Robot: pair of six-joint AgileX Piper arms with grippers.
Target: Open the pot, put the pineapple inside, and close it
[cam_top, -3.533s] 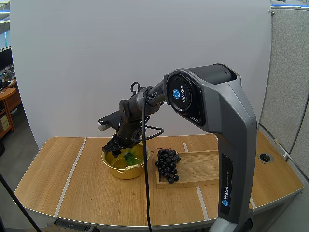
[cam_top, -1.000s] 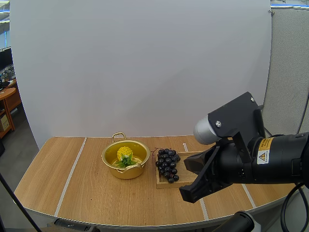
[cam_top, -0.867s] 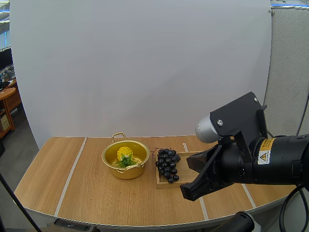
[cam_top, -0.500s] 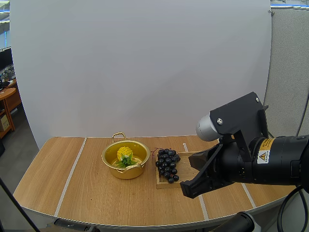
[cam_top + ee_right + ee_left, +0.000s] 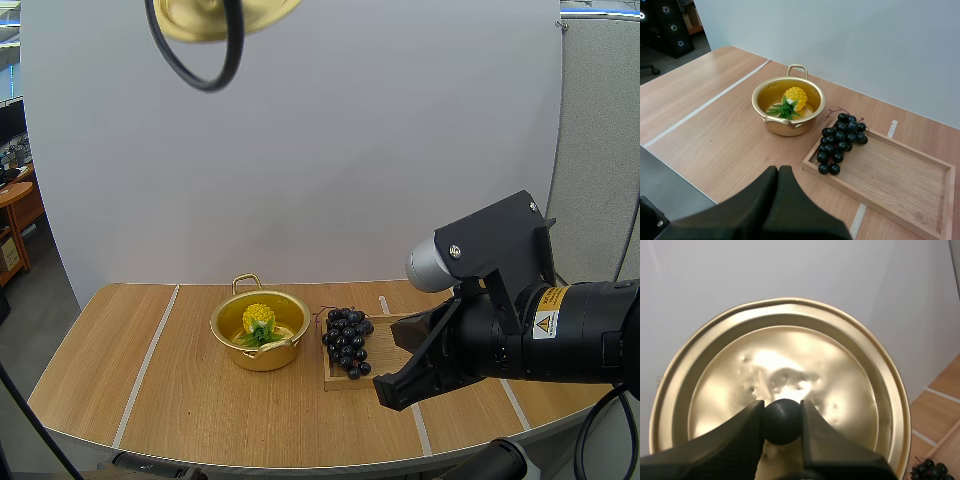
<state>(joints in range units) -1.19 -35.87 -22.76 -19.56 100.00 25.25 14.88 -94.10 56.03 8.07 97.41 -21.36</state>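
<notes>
- Presently the left pincer (image 5: 782, 421) is clamped on the black knob (image 5: 782, 412) of the gold lid (image 5: 790, 355), with one ribbed finger touching the knob at each side.
- That lid hangs from the left pincer well above the desk (image 5: 715, 125). Its dimpled top face is turned towards the pincer.
- On the right pincer (image 5: 778, 170) the two fingers lie together as one dark wedge with nothing between them. It hangs over the near part of the desk, apart from everything standing there.
- Ahead of the right pincer's tips, and well apart from them, the gold pot (image 5: 790, 127) stands upright and uncovered on the desk, far below the left pincer.
- Inside it lies the pineapple (image 5: 795, 95), its yellow body on the side away from the right pincer and its green leaves on the side towards it.
- Just beside the pot, ahead of the right pincer, dark grapes (image 5: 840, 140) lie over the corner of a wooden tray (image 5: 900, 175).
- This tray lies flat on the desk, ahead of the right pincer and off to its right side.
</notes>
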